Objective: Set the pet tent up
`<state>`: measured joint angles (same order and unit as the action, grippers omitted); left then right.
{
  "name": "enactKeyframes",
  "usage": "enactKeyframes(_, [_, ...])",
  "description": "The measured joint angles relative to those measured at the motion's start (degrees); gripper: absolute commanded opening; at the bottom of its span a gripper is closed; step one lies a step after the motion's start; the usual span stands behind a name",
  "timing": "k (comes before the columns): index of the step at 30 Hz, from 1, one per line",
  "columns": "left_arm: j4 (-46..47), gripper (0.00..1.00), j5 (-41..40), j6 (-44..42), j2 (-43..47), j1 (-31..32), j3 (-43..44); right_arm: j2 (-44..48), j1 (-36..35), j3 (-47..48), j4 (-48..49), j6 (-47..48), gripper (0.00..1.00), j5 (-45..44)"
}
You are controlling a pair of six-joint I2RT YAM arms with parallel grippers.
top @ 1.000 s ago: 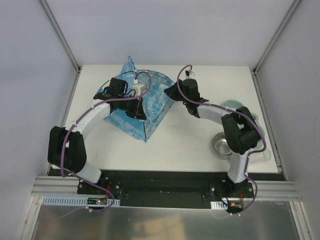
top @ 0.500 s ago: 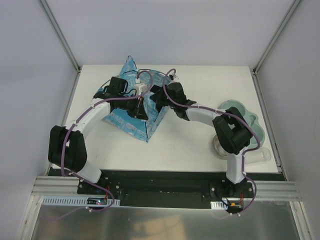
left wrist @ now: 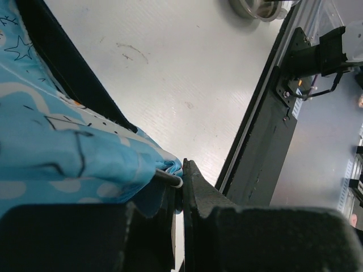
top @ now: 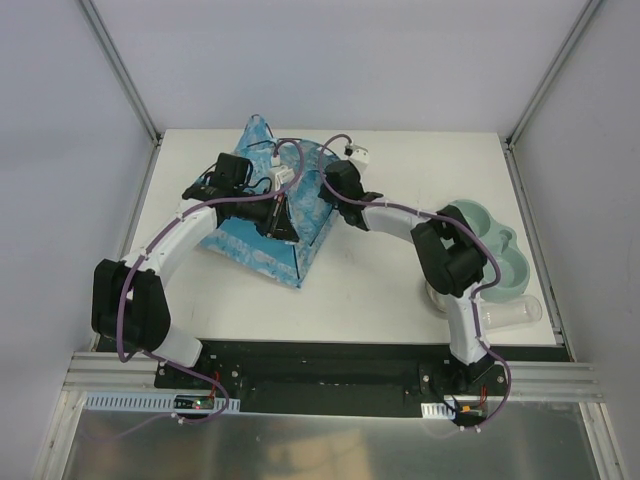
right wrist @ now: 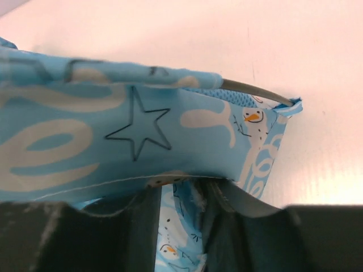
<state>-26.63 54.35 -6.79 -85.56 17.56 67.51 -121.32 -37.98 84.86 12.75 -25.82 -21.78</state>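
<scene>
The pet tent (top: 245,238) is blue printed fabric, lying partly raised at the back left of the table. My left gripper (top: 280,216) is over its middle. In the left wrist view that gripper (left wrist: 181,182) is shut on a thin grey pole end (left wrist: 168,176) and the blue fabric (left wrist: 57,153) around it. My right gripper (top: 322,194) is at the tent's right side. In the right wrist view it (right wrist: 180,211) is opening at a fold of the tent fabric (right wrist: 142,136), with a thin pole (right wrist: 249,89) running along the fabric's edge.
A pale green double bowl (top: 485,228) sits at the right edge. A metal bowl (top: 436,296) and a clear cup (top: 515,315) stand near the right arm's base. The metal bowl also shows in the left wrist view (left wrist: 255,7). The black mounting rail (left wrist: 266,141) runs along the near edge.
My right arm has moved down at the tent's right side and its gripper has started to open. The left gripper kept its hold and rose a little.
</scene>
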Motion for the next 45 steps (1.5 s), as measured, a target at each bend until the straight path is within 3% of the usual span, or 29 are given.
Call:
enactKeyframes(7, [-0.8,0.00,-3.0,0.2,0.1,0.0,0.0,4.7,-1.4,-6.2,0.2,2.2,0.70,-2.6])
enactKeyframes(17, [-1.2,0.00,-7.4,0.0,0.1,0.0,0.3,22.0,-1.9,-12.9,-8.3,0.7,0.82,-7.3])
enactKeyframes(25, [-2.4,0.00,-5.9,-0.3,0.1,0.0,3.9,31.9,-1.9,-17.0,-10.8,2.9,0.33,-7.4])
enactKeyframes(30, [-2.5,0.00,-4.5,-0.3,0.3,0.0,4.9,29.1,-1.9,-17.0,-8.1,5.4,0.28,-2.5])
enactKeyframes(34, [-2.8,0.00,-3.7,-0.3,1.4,0.0,4.9,21.2,-1.9,-14.5,-6.2,6.3,0.23,-2.2])
enactKeyframes(45, [-2.7,0.00,-6.4,-0.3,4.2,-0.1,4.5,9.7,-2.5,-14.2,-3.0,4.2,0.18,-14.0])
